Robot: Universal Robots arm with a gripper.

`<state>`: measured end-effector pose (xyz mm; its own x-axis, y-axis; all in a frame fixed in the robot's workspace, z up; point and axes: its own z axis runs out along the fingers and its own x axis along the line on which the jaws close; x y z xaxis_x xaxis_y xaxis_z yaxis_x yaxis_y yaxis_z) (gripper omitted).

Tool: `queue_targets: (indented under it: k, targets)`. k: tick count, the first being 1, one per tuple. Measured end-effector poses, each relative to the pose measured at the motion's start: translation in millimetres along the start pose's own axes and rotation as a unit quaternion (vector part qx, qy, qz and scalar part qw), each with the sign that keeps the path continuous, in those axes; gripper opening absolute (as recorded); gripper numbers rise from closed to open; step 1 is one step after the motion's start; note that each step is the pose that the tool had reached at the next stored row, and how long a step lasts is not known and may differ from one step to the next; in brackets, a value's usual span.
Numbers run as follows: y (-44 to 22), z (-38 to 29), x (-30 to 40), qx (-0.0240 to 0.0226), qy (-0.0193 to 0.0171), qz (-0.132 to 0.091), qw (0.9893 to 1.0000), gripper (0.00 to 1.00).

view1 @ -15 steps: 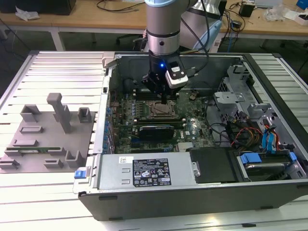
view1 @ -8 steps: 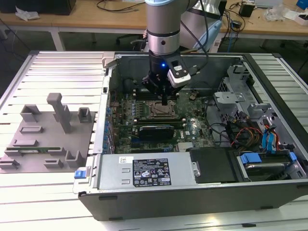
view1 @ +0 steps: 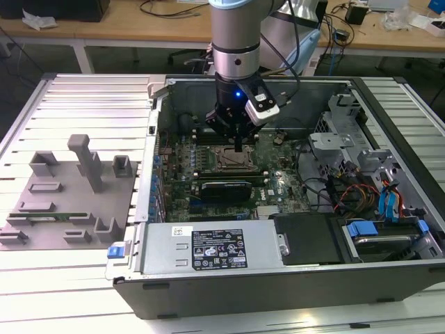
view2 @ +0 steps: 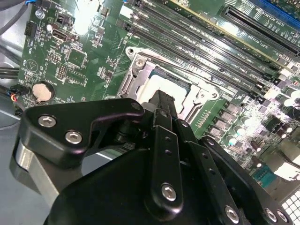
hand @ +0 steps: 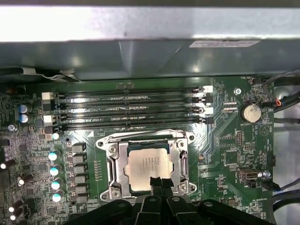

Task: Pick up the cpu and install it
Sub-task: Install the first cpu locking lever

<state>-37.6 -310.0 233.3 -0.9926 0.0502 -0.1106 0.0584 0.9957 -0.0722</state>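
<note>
I have the arm reaching down into the open computer case [view1: 278,278], with the gripper [view1: 239,144] hanging directly over the processor socket [view1: 232,158] in the middle of the motherboard [view1: 208,170]. In the first wrist view the cpu [hand: 146,165] lies flat inside the metal socket frame [hand: 114,164], its pale silver top facing up, square to the frame's edges. The black fingers [hand: 157,183] come to a narrow tip right at the chip's near edge, pressed together with nothing between them (so the tool reads as clenched on itself, not grasping the chip). I cannot tell whether the tip actually touches the chip or sits just above it.

In the second wrist view the fingers [view2: 161,105] point down onto the same socket, and a corner of the cpu [view2: 169,86] peeks past them. Four dark memory slots [hand: 131,108] run alongside the socket, and a round coin battery [hand: 250,112] sits off to one side. On the exterior view's left, a grey parts fixture [view1: 62,195] rests on the slatted table [view1: 83,292], well apart from the case.
</note>
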Motion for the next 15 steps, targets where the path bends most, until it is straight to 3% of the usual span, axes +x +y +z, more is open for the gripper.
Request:
queue_targets:
  k: [1,4,15]
  targets:
    - [0.0,0.0,0.0,0.0000,0.0000,0.000,1.0000,0.11]
    - [-0.1,0.0,0.1,0.0001,0.0048,0.000,1.0000,0.11]
    - [0.0,0.1,0.0,-0.0005,0.0062,0.000,1.0000,0.11]
